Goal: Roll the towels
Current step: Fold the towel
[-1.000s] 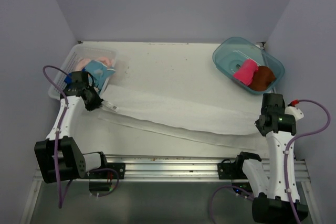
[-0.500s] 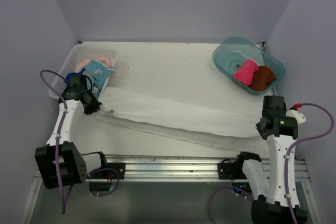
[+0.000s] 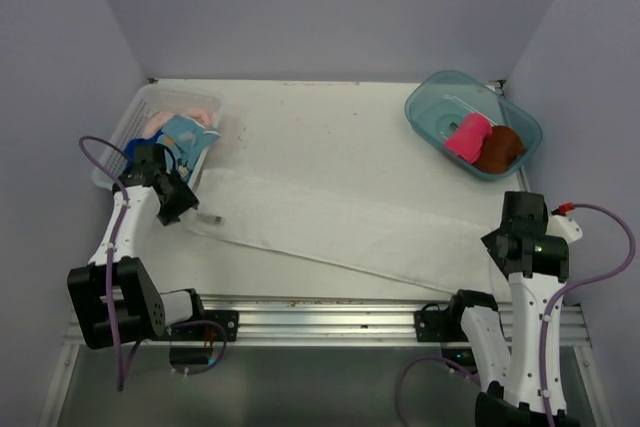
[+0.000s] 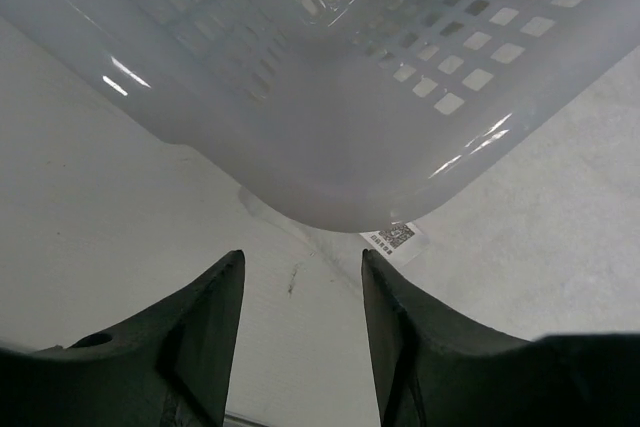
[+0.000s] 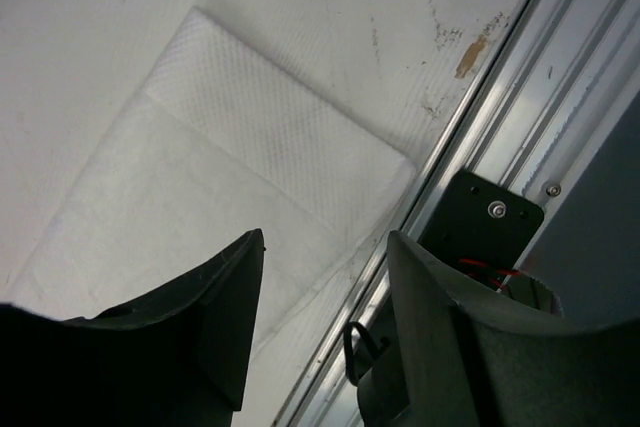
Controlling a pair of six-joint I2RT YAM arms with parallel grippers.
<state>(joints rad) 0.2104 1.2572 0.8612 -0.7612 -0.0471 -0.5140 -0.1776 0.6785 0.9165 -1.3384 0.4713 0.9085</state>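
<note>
Top external view: a long white towel (image 3: 340, 222) lies flat as a narrow folded strip on the table (image 3: 320, 117), slanting from left of centre down to the lower right of the frame. Its left end sits just beside the white lattice basket (image 3: 128, 117) at upper left, which holds a peach towel (image 3: 165, 119), a light blue printed towel (image 3: 188, 135) and a royal blue towel (image 3: 130, 152). At upper right, the teal tub (image 3: 425, 97) holds a hot pink towel (image 3: 467, 135) and a brown towel (image 3: 498, 149), both rolled. Left wrist view: the left gripper (image 4: 300, 267) has its fingers spread with nothing between them, close below the basket's rounded corner. Right wrist view: the right gripper (image 5: 325, 242) is likewise spread and empty above the white towel's right end, beside the metal rail (image 5: 520, 117).
</note>
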